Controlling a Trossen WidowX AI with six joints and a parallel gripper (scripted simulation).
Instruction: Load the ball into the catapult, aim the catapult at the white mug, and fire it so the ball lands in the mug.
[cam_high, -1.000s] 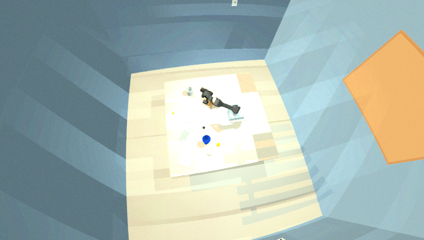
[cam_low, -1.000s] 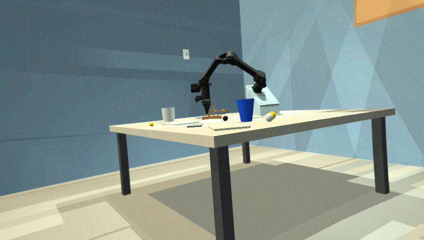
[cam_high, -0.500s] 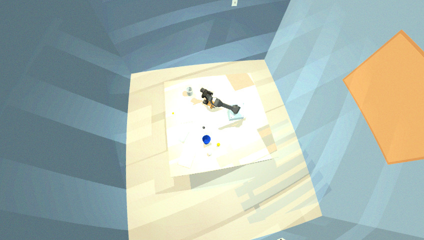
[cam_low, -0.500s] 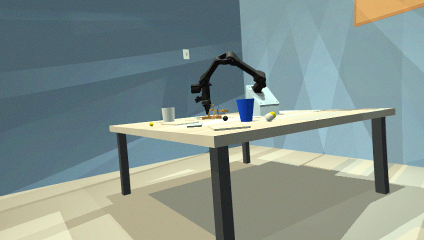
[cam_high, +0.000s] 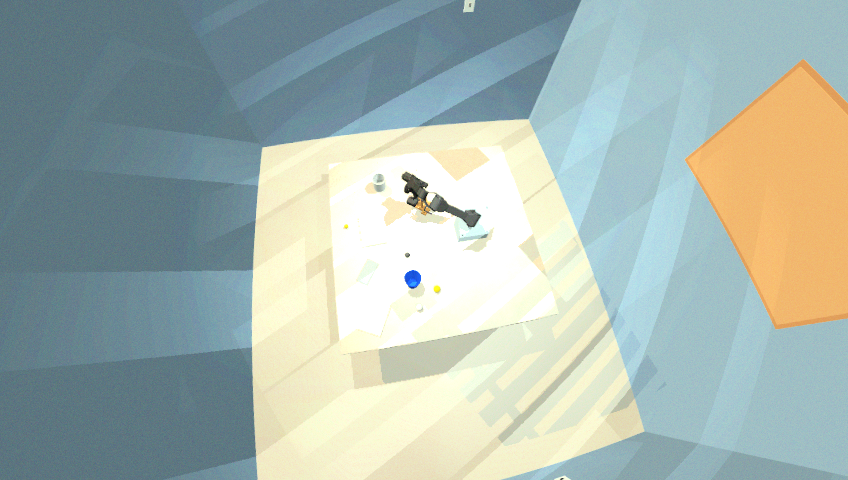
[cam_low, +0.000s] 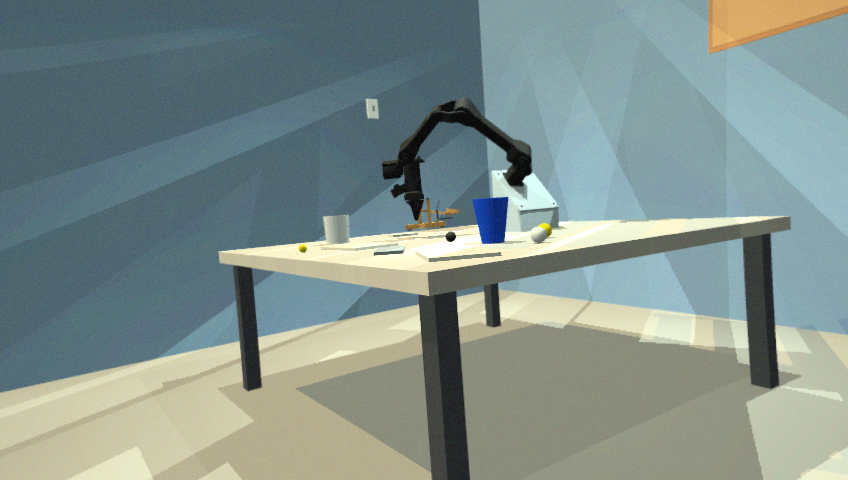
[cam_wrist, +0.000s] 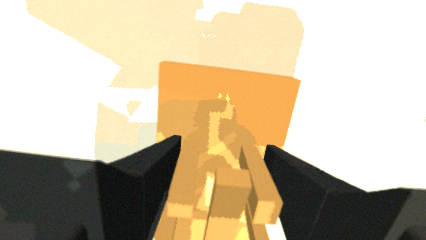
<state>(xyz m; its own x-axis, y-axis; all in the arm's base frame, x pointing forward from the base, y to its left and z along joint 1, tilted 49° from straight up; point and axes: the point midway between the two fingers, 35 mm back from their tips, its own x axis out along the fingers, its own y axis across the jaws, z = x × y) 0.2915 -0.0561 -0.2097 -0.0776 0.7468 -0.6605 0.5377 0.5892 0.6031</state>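
Note:
The orange wooden catapult (cam_high: 423, 206) (cam_low: 434, 225) (cam_wrist: 230, 85) is held in my gripper, a little off the table. My gripper (cam_low: 416, 217) (cam_wrist: 223, 141) points down and is shut on the catapult's frame, one finger on each side in the wrist view. The white mug (cam_high: 379, 182) (cam_low: 336, 229) stands upright, apart from the catapult, near the table's far left corner in the top view. Small balls lie loose: a yellow ball (cam_high: 345, 226) (cam_low: 302, 248), a black ball (cam_high: 407, 255) (cam_low: 450, 236), another yellow ball (cam_high: 436, 289) (cam_low: 545, 228) and a white ball (cam_high: 420, 308) (cam_low: 538, 234). No ball shows in the catapult.
A blue cup (cam_high: 412, 279) (cam_low: 490, 220) stands between the black ball and the second yellow ball. A grey flat slab (cam_high: 367, 271) (cam_low: 389, 251) and a pale flat slab (cam_high: 373, 320) (cam_low: 458, 255) lie nearby. The arm's pale base (cam_high: 471, 231) (cam_low: 538, 217) is beyond the catapult.

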